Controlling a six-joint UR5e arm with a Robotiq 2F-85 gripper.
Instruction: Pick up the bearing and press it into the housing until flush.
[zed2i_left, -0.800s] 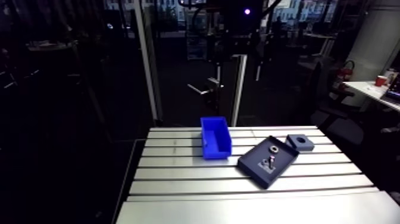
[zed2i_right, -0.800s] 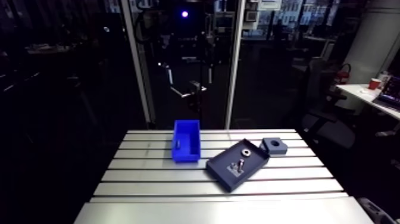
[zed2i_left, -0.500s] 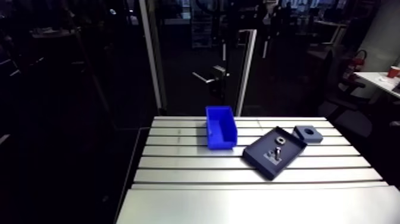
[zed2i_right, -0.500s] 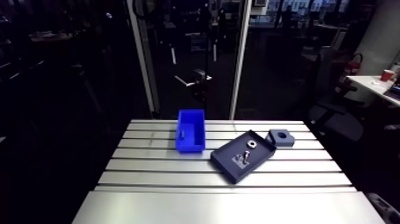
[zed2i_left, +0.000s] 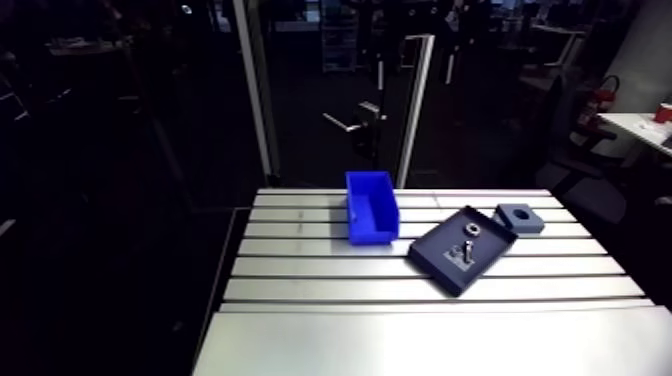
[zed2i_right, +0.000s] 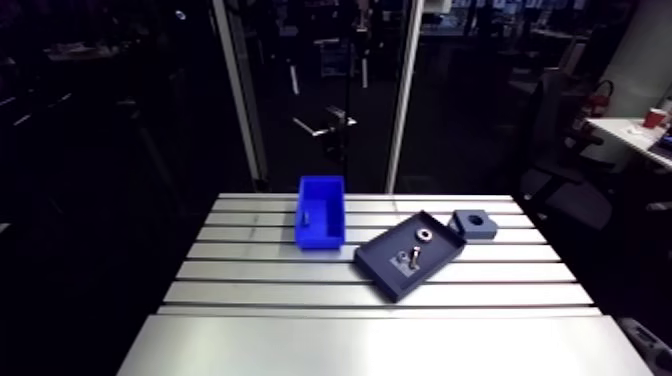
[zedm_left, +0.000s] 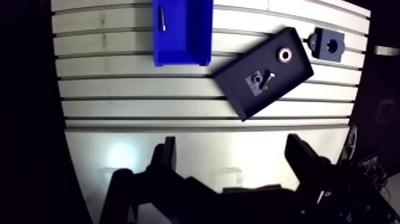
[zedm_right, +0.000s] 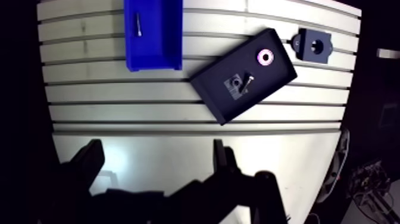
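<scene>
Clock readings take 12 as straight ahead of the gripper.

Bearing (zedm_left: 286, 55): small bright ring lying flat in a dark shallow tray (zedm_left: 237, 96), in the tray corner nearest the housing (zedm_left: 329, 44).

Housing: dark square block with a round bore, on the slotted table (zedm_left: 119, 107) just beside that tray corner, roughly 3 o'clock from the bearing. Cannot tell whether block and tray touch.

Also in the tray: a small bolt (zedm_left: 269, 76) near the middle, about 7 o'clock from the bearing.

Gripper (zedm_left: 232, 143): the bearing sits well ahead of it at about 1 o'clock, well apart from both fingers (zedm_left: 168, 156). Jaws are spread wide, gripping nothing, with the table's smooth front panel beneath.

Blue bin (zedm_left: 181, 42): ahead at 11 o'clock, with a thin pin (zedm_left: 162, 21) inside.
</scene>
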